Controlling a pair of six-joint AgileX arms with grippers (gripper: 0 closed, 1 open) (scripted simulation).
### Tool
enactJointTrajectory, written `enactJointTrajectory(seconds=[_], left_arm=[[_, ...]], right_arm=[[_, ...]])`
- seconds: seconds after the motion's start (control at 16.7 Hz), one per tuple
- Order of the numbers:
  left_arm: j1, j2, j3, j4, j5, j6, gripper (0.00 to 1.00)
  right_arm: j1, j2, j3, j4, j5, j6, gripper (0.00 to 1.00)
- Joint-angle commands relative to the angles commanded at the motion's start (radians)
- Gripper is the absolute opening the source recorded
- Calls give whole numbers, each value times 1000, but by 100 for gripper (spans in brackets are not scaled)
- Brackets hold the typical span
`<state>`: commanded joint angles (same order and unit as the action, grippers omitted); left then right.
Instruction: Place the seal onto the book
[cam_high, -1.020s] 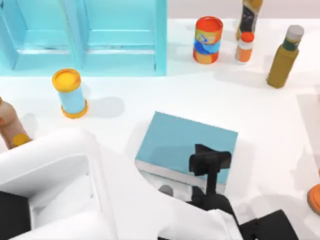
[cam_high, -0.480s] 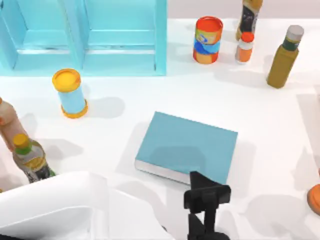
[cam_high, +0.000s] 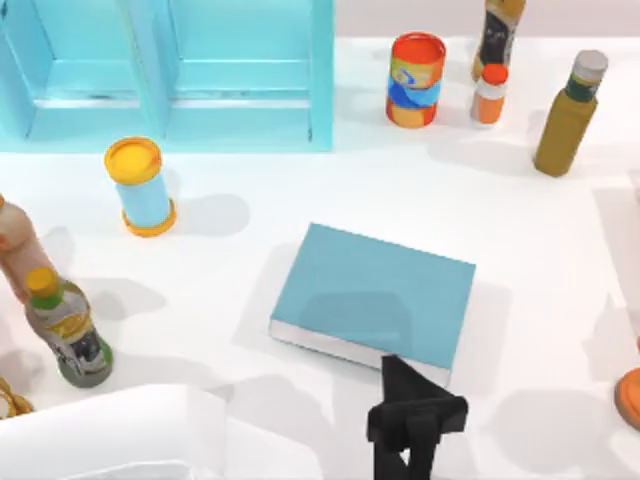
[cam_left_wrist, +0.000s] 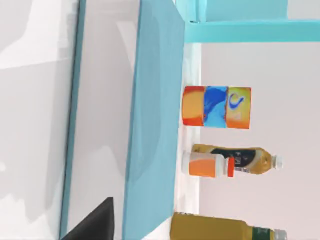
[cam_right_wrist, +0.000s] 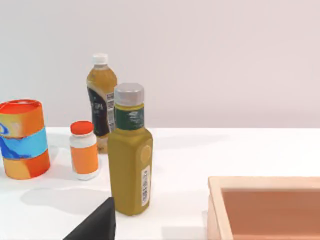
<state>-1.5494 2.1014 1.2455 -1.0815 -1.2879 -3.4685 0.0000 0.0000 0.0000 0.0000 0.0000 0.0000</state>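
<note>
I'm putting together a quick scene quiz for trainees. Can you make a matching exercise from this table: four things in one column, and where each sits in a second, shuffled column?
Things:
1. book
2. light-blue cabinet
3. olive bottle with a grey cap
4. blue canister with a yellow lid

Places, by the top view:
A. back left
B. centre
C. back right
D. left of the book, in front of the cabinet

Pairs: 1-B; 2-A; 3-C; 4-D
</note>
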Motion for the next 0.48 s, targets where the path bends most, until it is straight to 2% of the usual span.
enactJointTrajectory(seconds=[0.3,0.48], left_arm=[[20,-14,-9,2,0,27,100],[83,-82,-37,25,5,146,100]], right_arm=[[0,0,0,0,0,0,100],[0,0,0,0,0,0,100]])
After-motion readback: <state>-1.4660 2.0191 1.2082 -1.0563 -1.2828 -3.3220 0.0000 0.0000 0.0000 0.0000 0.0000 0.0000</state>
